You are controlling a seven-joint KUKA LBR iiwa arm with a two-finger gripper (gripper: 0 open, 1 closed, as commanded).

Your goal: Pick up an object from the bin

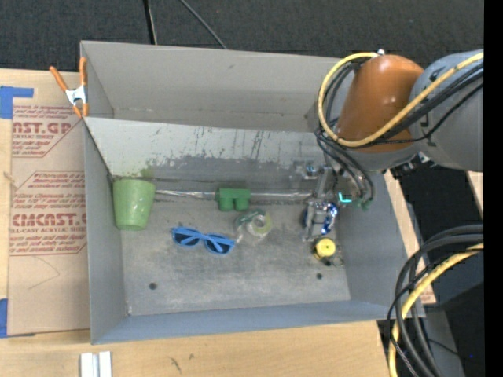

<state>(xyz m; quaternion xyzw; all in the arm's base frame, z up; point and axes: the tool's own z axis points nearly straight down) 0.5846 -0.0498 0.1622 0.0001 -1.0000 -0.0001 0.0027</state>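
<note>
1. The gripper point(321, 217) hangs low over the right side of the grey metal bin point(236, 285), close to its right wall, beneath the arm's rounded orange cover point(377, 96).
2. From where I stand, I cannot tell whether it is parted or closed.
3. A small round yellow object point(324, 248) lies on the bin floor just beside the gripper, on the front-wall side.
4. Leftward, well apart from the gripper, lie a clear ring-shaped roll point(255, 225), a small green block point(233, 199) and blue plastic sunglasses point(203, 239).
5. A pale green plastic cup point(133, 203) rests against the left wall.
</note>
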